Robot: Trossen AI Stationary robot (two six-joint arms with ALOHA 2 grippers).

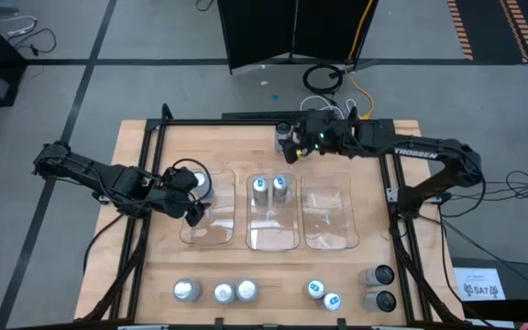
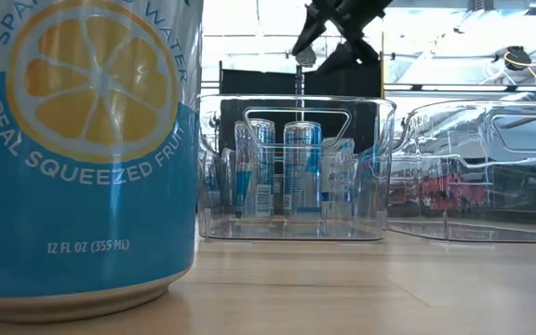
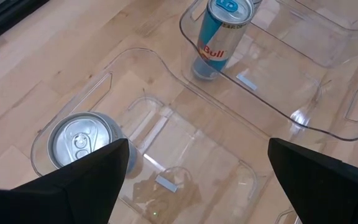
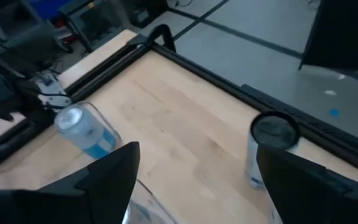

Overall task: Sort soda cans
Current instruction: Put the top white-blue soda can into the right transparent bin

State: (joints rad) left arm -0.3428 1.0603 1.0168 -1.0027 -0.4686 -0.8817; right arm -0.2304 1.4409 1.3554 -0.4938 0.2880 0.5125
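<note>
Three clear bins lie side by side mid-table. The left bin (image 1: pixel 211 225) holds one silver-topped can (image 3: pixel 79 142). The middle bin (image 1: pixel 273 234) holds two blue-topped cans (image 1: pixel 260 186) (image 1: pixel 280 187), both upright. My left gripper (image 1: pixel 193 209) (image 3: pixel 197 186) hovers open over the left bin, just beside the silver can. My right gripper (image 1: pixel 293 151) (image 4: pixel 197 180) is open at the table's far side, next to a dark can (image 1: pixel 284 135) (image 4: pixel 271 149) that stands upright on the wood. More cans stand along the near edge.
The right bin (image 1: pixel 328 229) shows no can. Along the near edge stand three silver-topped cans (image 1: pixel 225 292), two blue-topped cans (image 1: pixel 324 295) and two dark cans (image 1: pixel 379 287). One near can (image 2: pixel 82 149) fills the low view's left. A black frame (image 1: pixel 273 119) borders the table.
</note>
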